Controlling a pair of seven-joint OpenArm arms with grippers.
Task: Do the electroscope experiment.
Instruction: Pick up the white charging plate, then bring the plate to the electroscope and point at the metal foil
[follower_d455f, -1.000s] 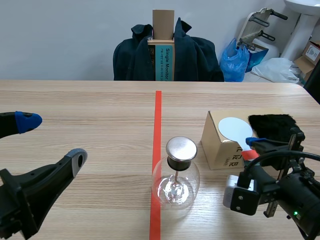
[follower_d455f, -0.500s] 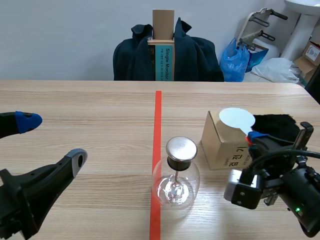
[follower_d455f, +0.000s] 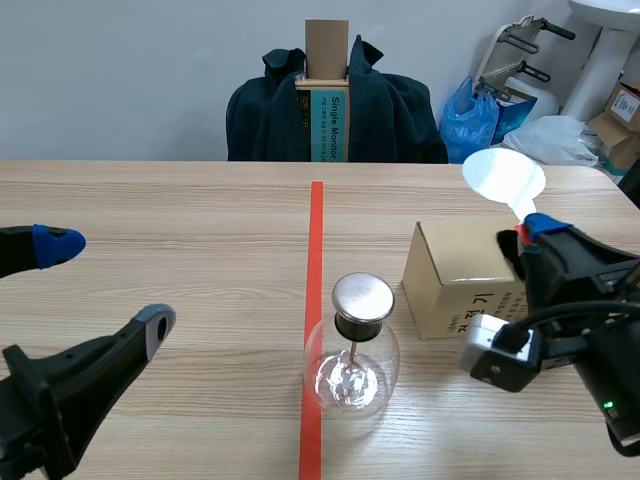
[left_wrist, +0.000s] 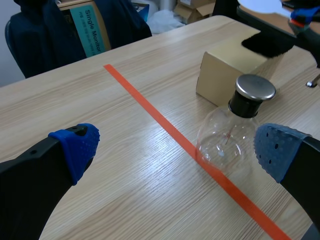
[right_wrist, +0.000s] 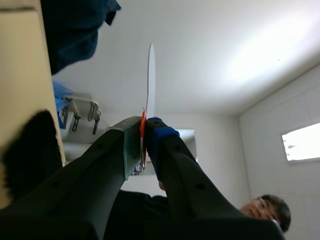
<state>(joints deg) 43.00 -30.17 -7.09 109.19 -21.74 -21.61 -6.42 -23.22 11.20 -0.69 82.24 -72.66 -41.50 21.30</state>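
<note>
Wooden table, glass electroscope upright, right pincer clamping white disc

- The scene view sits high between the two arms. It faces across the surface toward a coat-draped chair at the far wall.
- The left wrist view looks forward and down past the left gripper, fairly near the surface, slanting toward the flask and the cardboard box. The scene view shares both, and the chair too.
- The right wrist view tilts steeply upward from close behind the right gripper, taking in mostly ceiling. With the scene view it shares the white disc and one side of the cardboard box.
</note>
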